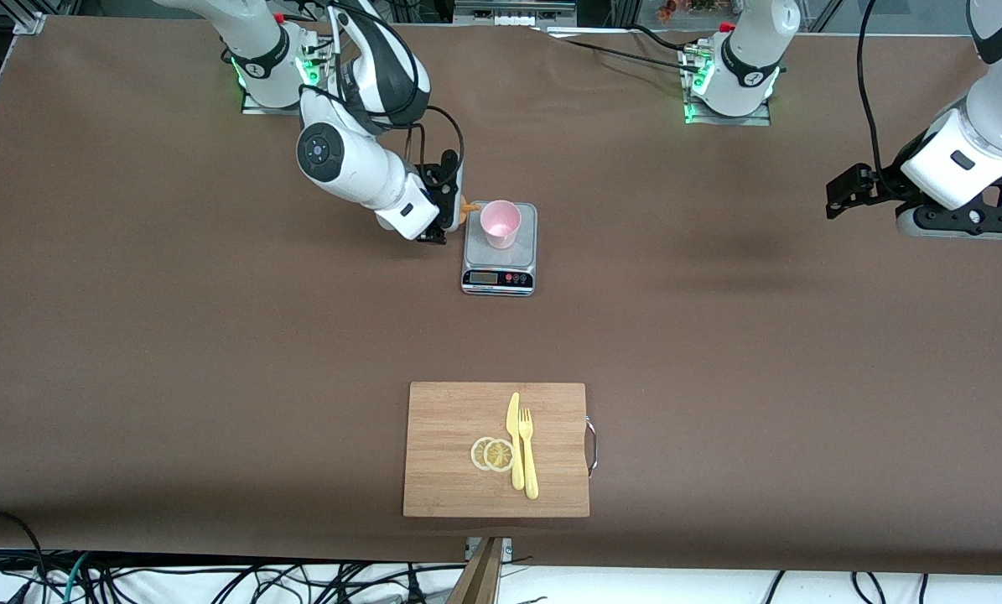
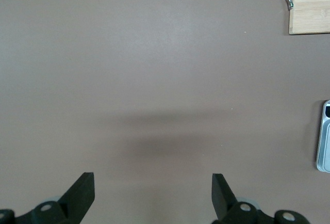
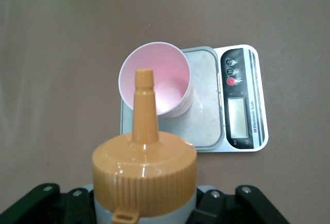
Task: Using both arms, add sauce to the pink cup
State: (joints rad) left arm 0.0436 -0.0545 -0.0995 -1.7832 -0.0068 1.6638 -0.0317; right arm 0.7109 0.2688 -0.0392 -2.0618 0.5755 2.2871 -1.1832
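Matte brown sheeting covers the whole table (image 1: 719,352), smooth apart from faint creases near the robots' bases. At the middle a flat grey kitchen scale (image 1: 500,260) is set, rectangular with rounded corners, a brushed metal platform and a glossy dark panel with a small display and round buttons. On that platform the pink cup (image 1: 500,224) stands upright, a plain tapered tumbler of pale pink plastic with a thin round rim, and its inside is seen smooth and bare in the right wrist view (image 3: 154,79).

Just beside the cup, toward the right arm's end of the table, the right gripper (image 1: 443,220) is held with its fingers clamped tight on the sauce (image 3: 144,172), a translucent whitish squeeze bottle. The bottle is tipped on its side, so that the ribbed orange cap and its slim conical nozzle are pointed at the cup's rim; the nozzle tip is seen close to the rim, but whether it reaches over the opening cannot be told.

The left gripper (image 1: 857,191) is held up over bare table well apart from the scale, toward the left arm's end, with its black wedge-shaped fingers (image 2: 82,193) spread wide and nothing between them; this arm waits.

Nearer the front camera than the scale a bamboo cutting board (image 1: 442,419) with a metal handle is laid, bearing a yellow plastic knife (image 1: 514,440), a yellow fork (image 1: 528,453) and two overlapping lemon slices (image 1: 493,454).
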